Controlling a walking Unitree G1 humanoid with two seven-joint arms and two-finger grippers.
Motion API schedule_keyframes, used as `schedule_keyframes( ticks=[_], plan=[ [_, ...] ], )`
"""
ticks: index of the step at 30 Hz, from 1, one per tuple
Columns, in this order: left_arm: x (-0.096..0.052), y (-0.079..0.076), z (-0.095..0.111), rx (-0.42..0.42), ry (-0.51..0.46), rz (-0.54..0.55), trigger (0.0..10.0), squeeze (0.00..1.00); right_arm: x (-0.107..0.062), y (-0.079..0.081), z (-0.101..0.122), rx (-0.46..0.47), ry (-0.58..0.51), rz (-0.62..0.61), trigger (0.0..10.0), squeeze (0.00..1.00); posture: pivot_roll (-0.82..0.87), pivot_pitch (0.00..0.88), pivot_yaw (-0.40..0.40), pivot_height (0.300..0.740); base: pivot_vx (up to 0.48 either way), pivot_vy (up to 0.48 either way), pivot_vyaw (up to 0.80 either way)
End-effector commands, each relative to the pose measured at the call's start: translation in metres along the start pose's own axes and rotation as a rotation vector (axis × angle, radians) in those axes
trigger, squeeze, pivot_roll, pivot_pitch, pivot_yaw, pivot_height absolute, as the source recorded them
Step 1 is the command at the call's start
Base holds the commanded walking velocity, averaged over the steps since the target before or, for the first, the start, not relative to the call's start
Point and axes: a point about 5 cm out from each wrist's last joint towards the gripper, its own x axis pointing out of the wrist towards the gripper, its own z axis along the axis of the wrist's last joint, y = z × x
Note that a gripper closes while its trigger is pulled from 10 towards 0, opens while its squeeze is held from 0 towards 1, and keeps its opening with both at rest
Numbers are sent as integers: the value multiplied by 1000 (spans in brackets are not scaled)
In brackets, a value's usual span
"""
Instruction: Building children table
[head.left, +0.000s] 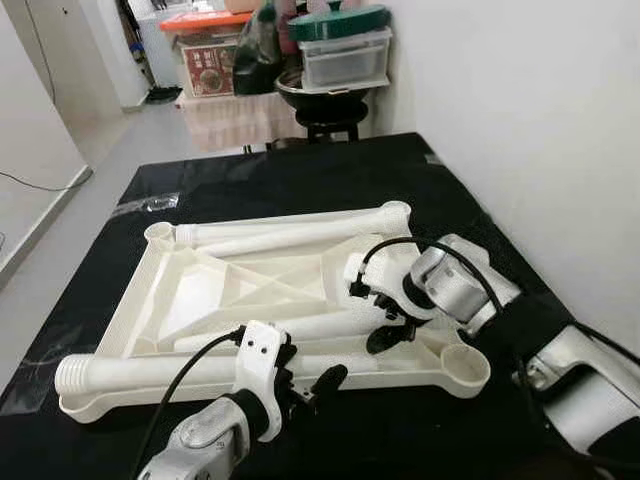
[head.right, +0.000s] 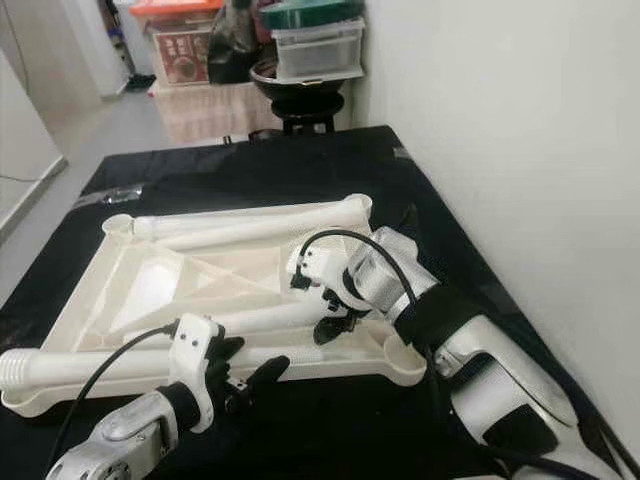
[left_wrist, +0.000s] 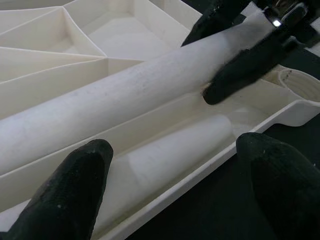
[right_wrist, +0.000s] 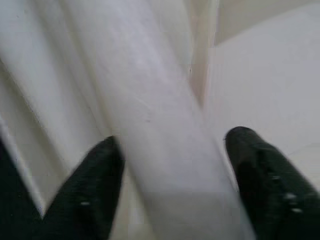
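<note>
**Cream tabletop upside down, 4 legs loose in it, right pincer on one**

Black mat (head.left: 300, 175) covers the work table, wall along the robot's right. One cream plastic tabletop (head.left: 215, 290) lies on it underside up, ribs showing, round leg sockets at the corners; 3 sockets can be made out, the fourth corner is covered by a leg end.

Legs, count 4, all cream tubes lying inside or along the tabletop frame:
- 1 far leg (head.left: 290, 229) along the far edge, thick end away from the wall side.
- 1 slanted leg (head.left: 280, 241) just beside it, touching or nearly so.
- 1 middle leg (head.left: 290, 328) across the ribs.
- 1 near leg (head.left: 160, 371) in the near-edge channel, threaded end sticking past the left corner.

Pincers, count 2:
- Right pincer (head.left: 390, 322): over the right part of the middle leg, one black finger on each side of the tube. Right wrist view shows fingers (right_wrist: 92, 185) straddling it; firm contact can't be confirmed, blurred. Not pressed together.
- Left pincer (head.left: 315, 385): at the near edge of the tabletop, spread wide, holding nothing. Left wrist view: fingertips (left_wrist: 75, 185) apart, near leg between them but farther out.

Background: a stool with stacked plastic boxes (head.left: 345, 50), too far to count reliably.
</note>
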Motion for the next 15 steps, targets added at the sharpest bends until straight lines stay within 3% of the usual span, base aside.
schedule_keyframes(
  ticks=[1,9,15],
  plan=[
    [-1,-2,-7,-23,48,-11,10000,0,1,-3,4,-35,39,-45,0,0,-86,58,44,740,0,0,0],
    [0,-2,-5,-13,49,-19,10000,0,-4,-10,-1,-68,77,-97,0,0,-93,63,41,740,0,0,0],
    [0,1,2,22,28,-13,10000,0,-22,-17,10,-44,-32,-108,0,0,-87,60,43,740,0,0,0]
  ],
)
